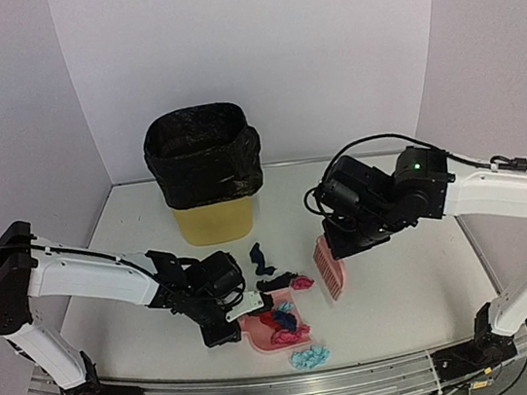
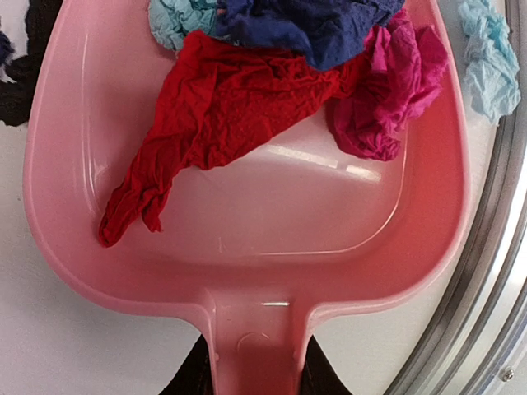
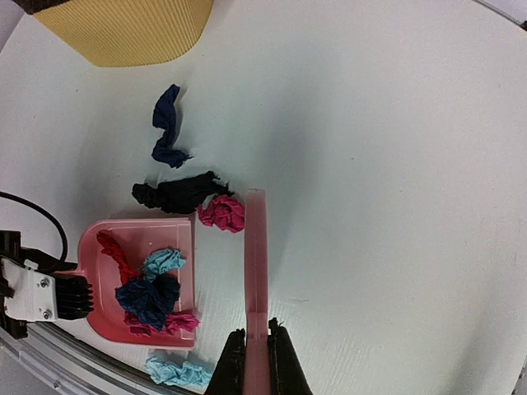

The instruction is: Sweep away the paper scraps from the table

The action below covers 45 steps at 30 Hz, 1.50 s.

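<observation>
My left gripper [image 1: 236, 317] is shut on the handle of the pink dustpan [image 1: 264, 343], which lies flat on the table [image 1: 406, 305]. In the left wrist view the pan [image 2: 247, 247] holds red [image 2: 214, 115], navy [image 2: 313, 25], pink [image 2: 387, 90] and light blue scraps. My right gripper [image 3: 256, 362] is shut on the pink brush [image 3: 256, 271], held just right of the pan's mouth. On the table lie a navy scrap [image 3: 167, 125], a black scrap [image 3: 177, 193], a pink scrap [image 3: 221, 212] left of the brush, and a light blue scrap [image 3: 177, 372].
A yellow bin with a black bag [image 1: 207, 181] stands at the back, behind the scraps. The aluminium rail [image 2: 486, 280] runs close beside the pan and the light blue scrap [image 1: 309, 356]. White walls enclose the table.
</observation>
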Each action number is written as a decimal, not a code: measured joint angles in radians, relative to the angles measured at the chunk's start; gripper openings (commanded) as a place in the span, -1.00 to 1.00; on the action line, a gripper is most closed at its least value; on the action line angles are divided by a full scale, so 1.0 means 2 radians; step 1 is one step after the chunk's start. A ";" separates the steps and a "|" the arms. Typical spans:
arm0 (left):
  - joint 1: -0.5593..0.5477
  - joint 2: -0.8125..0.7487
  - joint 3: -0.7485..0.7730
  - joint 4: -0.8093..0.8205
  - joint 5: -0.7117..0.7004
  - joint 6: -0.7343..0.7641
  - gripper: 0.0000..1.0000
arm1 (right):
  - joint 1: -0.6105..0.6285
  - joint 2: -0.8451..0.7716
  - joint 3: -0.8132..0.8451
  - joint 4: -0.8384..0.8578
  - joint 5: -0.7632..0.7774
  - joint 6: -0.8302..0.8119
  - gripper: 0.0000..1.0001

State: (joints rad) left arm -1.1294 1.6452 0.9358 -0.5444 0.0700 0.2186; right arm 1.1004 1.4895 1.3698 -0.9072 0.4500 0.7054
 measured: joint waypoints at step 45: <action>0.222 0.091 0.613 -0.257 0.046 0.093 -1.00 | -0.023 -0.094 -0.151 -0.093 0.102 0.087 -1.00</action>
State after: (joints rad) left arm -0.6858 1.8273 2.1613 -1.0576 0.1624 0.4052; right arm 1.0542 1.3024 1.0687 -1.0934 0.6543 0.8792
